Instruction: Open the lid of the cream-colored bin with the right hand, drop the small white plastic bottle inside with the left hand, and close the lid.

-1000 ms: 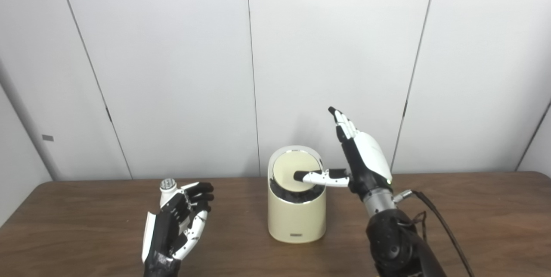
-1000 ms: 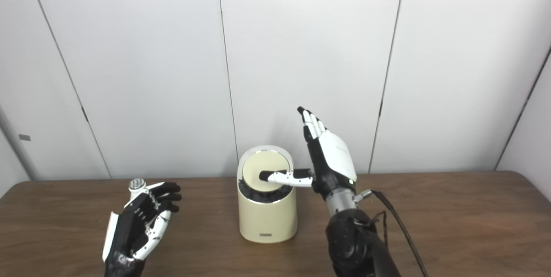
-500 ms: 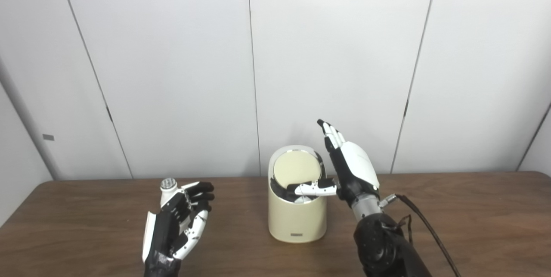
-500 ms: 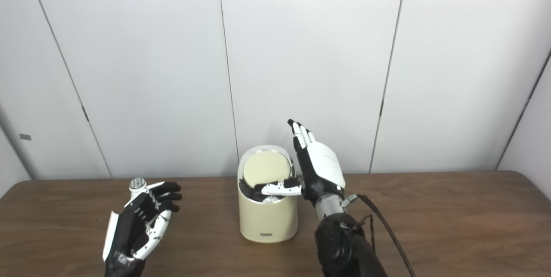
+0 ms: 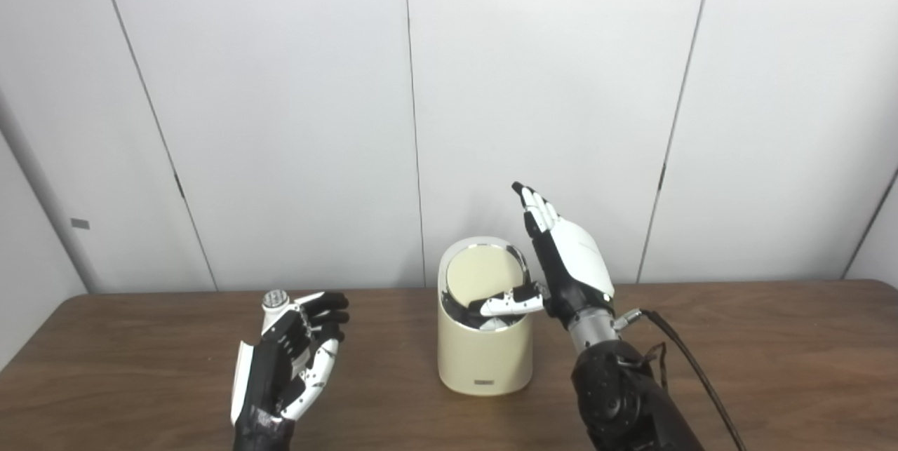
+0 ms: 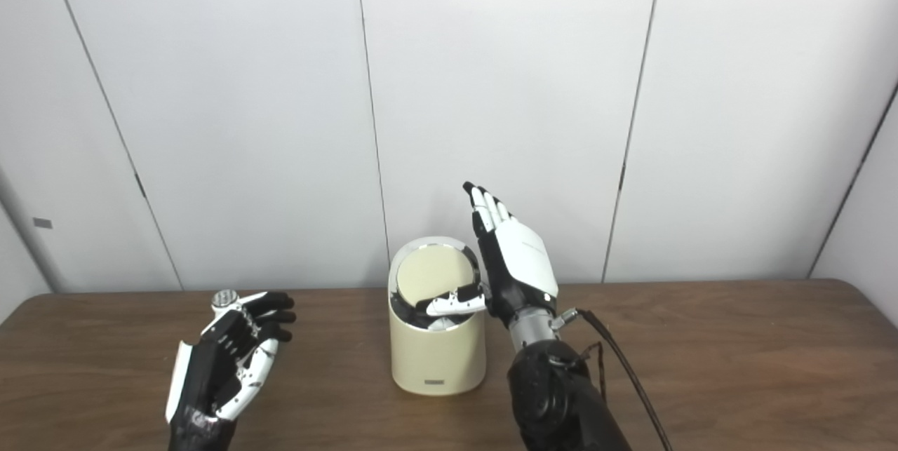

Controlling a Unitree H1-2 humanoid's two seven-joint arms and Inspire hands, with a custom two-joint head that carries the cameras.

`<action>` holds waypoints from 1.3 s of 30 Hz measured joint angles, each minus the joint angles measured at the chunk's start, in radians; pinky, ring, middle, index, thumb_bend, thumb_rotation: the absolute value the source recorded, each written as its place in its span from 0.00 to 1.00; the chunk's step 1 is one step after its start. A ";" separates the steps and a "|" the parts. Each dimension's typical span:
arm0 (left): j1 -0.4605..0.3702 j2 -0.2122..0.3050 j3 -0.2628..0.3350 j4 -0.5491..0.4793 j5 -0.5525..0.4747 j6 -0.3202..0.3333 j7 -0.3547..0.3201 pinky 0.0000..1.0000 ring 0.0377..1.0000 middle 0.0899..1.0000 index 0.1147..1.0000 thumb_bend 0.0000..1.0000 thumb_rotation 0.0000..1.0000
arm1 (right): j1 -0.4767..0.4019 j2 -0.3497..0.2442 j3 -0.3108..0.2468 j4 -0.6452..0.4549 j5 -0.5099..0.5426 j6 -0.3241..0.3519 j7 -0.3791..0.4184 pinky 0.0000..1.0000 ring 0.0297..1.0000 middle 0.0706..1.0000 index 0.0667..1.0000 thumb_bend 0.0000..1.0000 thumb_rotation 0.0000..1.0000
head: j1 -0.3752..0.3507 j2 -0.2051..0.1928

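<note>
Cream-colored bin (image 5: 483, 353) first: you have one of them, standing upright on the brown worktop (image 5: 772, 353), near its middle and a little toward the back wall. One round lid (image 5: 483, 276) sits in the bin's top opening, tilted so its pale face looks toward you, and below its lower edge a dark gap shows into the bin. Something pale shows in that gap, but you cannot tell what it is.

Your right hand (image 5: 568, 272) is up beside the bin's right rim, fingers (image 5: 534, 207) straight, held close together and pointing upward, the white back of the hand facing right. Its thumb (image 5: 506, 306) reaches sideways across the opening at the lid's lower edge; whether it actually touches the lid you cannot tell from here. Nothing is held in that hand. One black cable (image 5: 691, 374) trails from its wrist down toward the right.

Over on the left, well apart from the bin, your left hand (image 6: 228, 360) is raised above the worktop, palm turned inward, fingers curled around one small white plastic bottle (image 5: 274, 307). You see the bottle's top, its ridged silvery cap standing upright above the dark fingertips; the body is partly hidden behind the hand, with some of it showing between the fingers and thumb.

So count it: one bin, one lid, one bottle, two hands. Behind everything stands a plain white panelled wall (image 5: 280, 86).
</note>
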 measured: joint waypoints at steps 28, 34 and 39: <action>0.001 -0.006 0.001 -0.004 0.008 0.002 0.001 0.56 0.64 0.66 0.63 0.24 0.25 | 0.005 -0.033 -0.023 -0.006 0.146 0.049 0.168 0.98 1.00 1.00 1.00 1.00 0.81 | 0.000 -0.005; 0.001 -0.009 0.001 -0.004 0.008 0.002 0.001 0.56 0.64 0.66 0.63 0.24 0.25 | 0.005 -0.042 -0.022 -0.006 0.161 0.050 0.193 0.98 1.00 1.00 1.00 1.00 0.81 | 0.002 -0.005; 0.001 -0.009 0.001 -0.004 0.013 0.002 0.001 0.55 0.64 0.66 0.63 0.24 0.26 | 0.005 -0.044 -0.023 -0.006 0.163 0.065 0.201 0.99 1.00 1.00 1.00 0.98 0.75 | 0.002 -0.003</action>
